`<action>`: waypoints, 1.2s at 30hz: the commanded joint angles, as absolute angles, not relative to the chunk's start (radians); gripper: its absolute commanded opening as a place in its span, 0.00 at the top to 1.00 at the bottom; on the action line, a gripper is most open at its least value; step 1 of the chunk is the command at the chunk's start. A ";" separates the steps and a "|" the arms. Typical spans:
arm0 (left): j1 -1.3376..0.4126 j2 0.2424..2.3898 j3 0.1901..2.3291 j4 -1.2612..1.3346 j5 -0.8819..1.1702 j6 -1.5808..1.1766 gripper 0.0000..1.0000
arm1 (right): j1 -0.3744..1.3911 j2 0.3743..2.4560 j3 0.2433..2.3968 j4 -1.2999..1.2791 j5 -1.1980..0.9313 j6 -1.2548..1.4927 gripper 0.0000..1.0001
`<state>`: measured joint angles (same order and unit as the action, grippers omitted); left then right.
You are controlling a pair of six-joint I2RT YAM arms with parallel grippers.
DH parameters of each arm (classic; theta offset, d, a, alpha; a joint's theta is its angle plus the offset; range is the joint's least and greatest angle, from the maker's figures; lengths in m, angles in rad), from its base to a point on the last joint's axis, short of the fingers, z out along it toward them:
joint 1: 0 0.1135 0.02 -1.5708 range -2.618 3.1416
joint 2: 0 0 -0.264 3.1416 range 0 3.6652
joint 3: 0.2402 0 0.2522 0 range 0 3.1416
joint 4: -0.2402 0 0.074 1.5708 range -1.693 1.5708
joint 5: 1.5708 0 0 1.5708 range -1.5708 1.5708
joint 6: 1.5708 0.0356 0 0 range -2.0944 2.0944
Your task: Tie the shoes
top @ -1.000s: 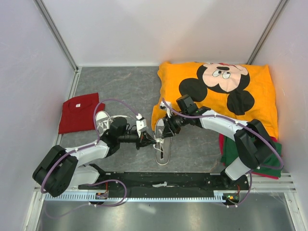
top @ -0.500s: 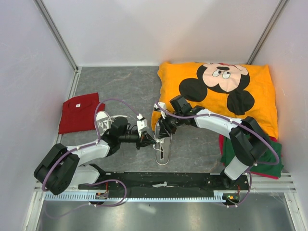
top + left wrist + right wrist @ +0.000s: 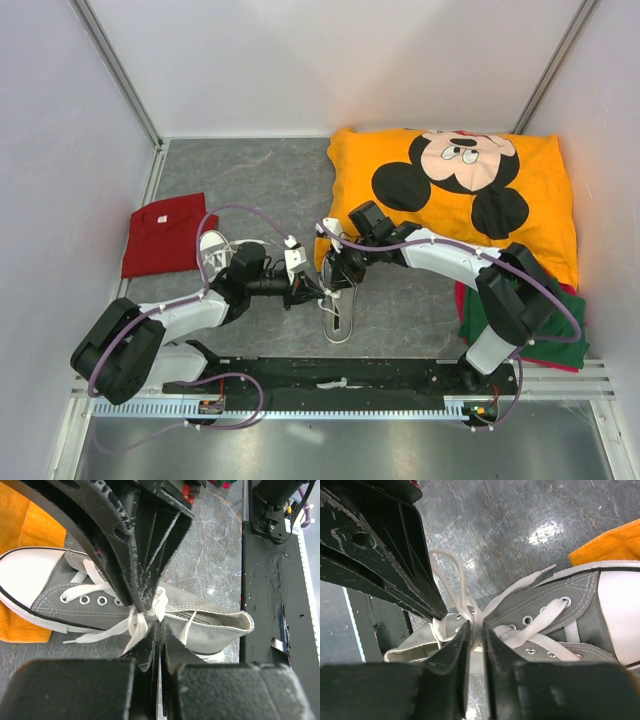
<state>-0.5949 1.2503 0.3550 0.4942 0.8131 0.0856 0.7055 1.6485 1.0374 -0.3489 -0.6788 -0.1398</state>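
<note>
From above, the left arm (image 3: 190, 312) and right arm (image 3: 450, 257) are covering most of the middle shoe (image 3: 337, 320); its laces (image 3: 142, 619) are showing too small to follow. The left arm is hiding part of the second shoe (image 3: 212, 246). Wrist-view edges are cropping the toe cap (image 3: 25, 572).

place: robot lab cell | evidence: white panel walls (image 3: 350, 60), aluminium rail (image 3: 590, 378)

One small grey canvas sneaker (image 3: 55, 592) with white toe cap and sole sat upright right under my left gripper (image 3: 160, 627) and right gripper (image 3: 476, 627), its white laces (image 3: 142, 617) crossing at the fingertips of both, while the other sneaker (image 3: 212, 250) stood upright, well left of my left gripper.
</note>
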 commanded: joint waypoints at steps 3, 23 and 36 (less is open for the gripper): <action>-0.591 1.262 0.405 0.462 0.793 0.103 0.98 | 0.712 1.611 1.069 -0.356 -0.657 -0.173 1.00; -0.598 1.327 0.505 0.311 0.738 0.042 0.98 | 0.712 1.526 1.014 -0.291 -0.664 -0.080 1.00; -0.655 1.367 0.522 0.423 0.733 -0.075 0.98 | 0.710 1.516 0.999 -0.284 -0.673 -0.061 1.00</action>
<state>-0.6384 1.3422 0.4866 0.3515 0.7490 -0.0231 0.7097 1.5547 1.0023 -0.3084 -0.6563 -0.0742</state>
